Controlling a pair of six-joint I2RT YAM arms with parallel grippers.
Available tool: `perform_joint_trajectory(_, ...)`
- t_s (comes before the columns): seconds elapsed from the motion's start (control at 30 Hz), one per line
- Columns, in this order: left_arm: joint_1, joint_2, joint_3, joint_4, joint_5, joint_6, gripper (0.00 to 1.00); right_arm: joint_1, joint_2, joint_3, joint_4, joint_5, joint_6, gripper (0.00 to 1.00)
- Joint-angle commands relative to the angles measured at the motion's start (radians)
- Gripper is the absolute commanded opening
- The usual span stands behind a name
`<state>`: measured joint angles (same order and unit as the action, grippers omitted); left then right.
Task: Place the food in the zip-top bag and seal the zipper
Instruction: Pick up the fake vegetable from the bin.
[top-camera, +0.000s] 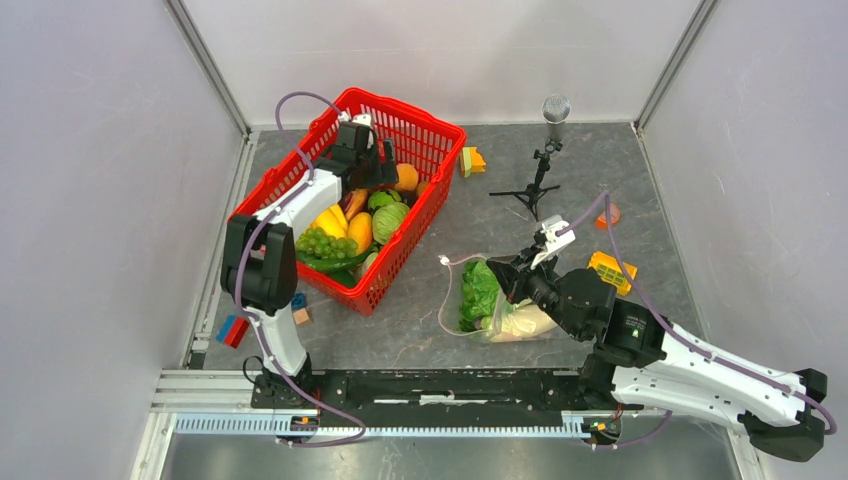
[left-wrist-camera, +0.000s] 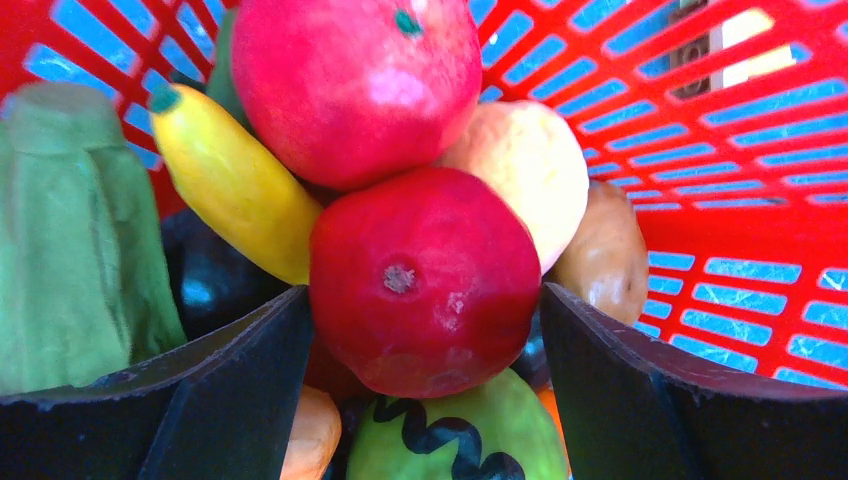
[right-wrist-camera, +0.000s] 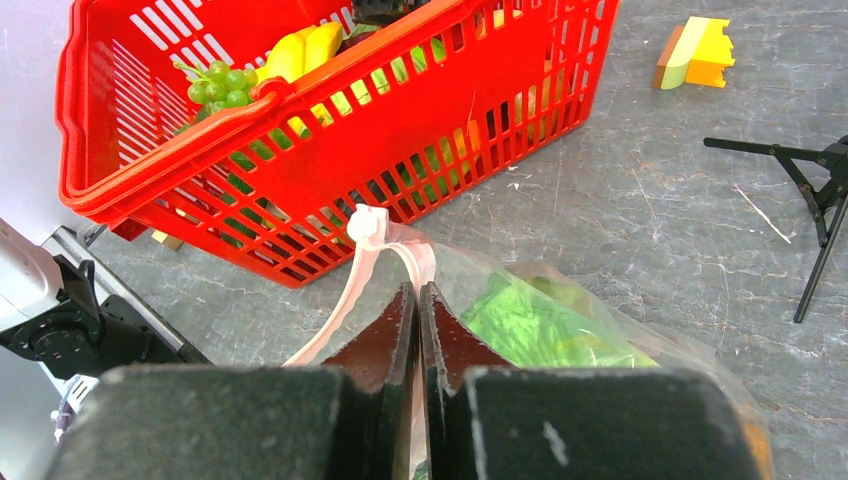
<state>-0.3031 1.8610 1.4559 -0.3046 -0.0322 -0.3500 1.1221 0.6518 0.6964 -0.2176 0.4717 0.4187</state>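
Over on the left the red basket (top-camera: 400, 110) is piled with toy produce, and the left gripper (top-camera: 378, 168) is down inside it, its jaws spread wide to either side of a round red fruit (left-wrist-camera: 425, 280). The black fingers (left-wrist-camera: 250, 390) sit close against its flanks, though I cannot tell if they press yet. That fruit looks smooth, hard and light (a hollow toy, I'd guess), so it could squirt out of a pinch. Taking it across its widest middle, as the jaws now line up, seems the safest hold, with a yellow banana (left-wrist-camera: 230, 180) crowding one side. Moving right, the bag (top-camera: 452, 305) lies on the table near the basket with lettuce (top-camera: 478, 290) and a white vegetable (top-camera: 525, 322) already in it. It looks thin, floppy and crinkly — nothing that stands open by itself. The right gripper (right-wrist-camera: 418, 292) is pinched together on the mouth edge by the pink zipper (right-wrist-camera: 365, 250) — a sensible place, since the strip is the stiffest part.
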Motion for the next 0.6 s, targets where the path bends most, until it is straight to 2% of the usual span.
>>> perform_joint_trajectory(0.0, -0.002, -0.046, -0.040, 0.017, 0.013, 0.010, 0.89, 0.002, 0.003, 0.008, 0.038, 0.002, 0.006, 0.08)
perform_joint_trajectory(0.1, -0.002, -0.040, -0.041, 0.007, 0.004, 0.016, 0.85, 0.003, 0.005, 0.006, 0.043, -0.005, 0.008, 0.08)
perform_joint_trajectory(0.17, -0.002, -0.047, -0.047, 0.019, 0.013, 0.018, 0.75, 0.002, 0.005, 0.006, 0.042, -0.013, 0.009, 0.08)
perform_joint_trajectory(0.3, -0.002, -0.082, -0.052, 0.052, 0.017, 0.011, 0.64, 0.002, -0.005, 0.002, 0.041, -0.011, 0.013, 0.08)
perform_joint_trajectory(0.37, -0.002, -0.106, -0.051, 0.061, 0.016, 0.010, 0.54, 0.002, -0.011, -0.001, 0.041, -0.010, 0.014, 0.08)
perform_joint_trajectory(0.57, -0.002, -0.243, -0.119, 0.093, 0.011, -0.006, 0.49, 0.002, -0.040, -0.021, 0.044, 0.000, 0.026, 0.08)
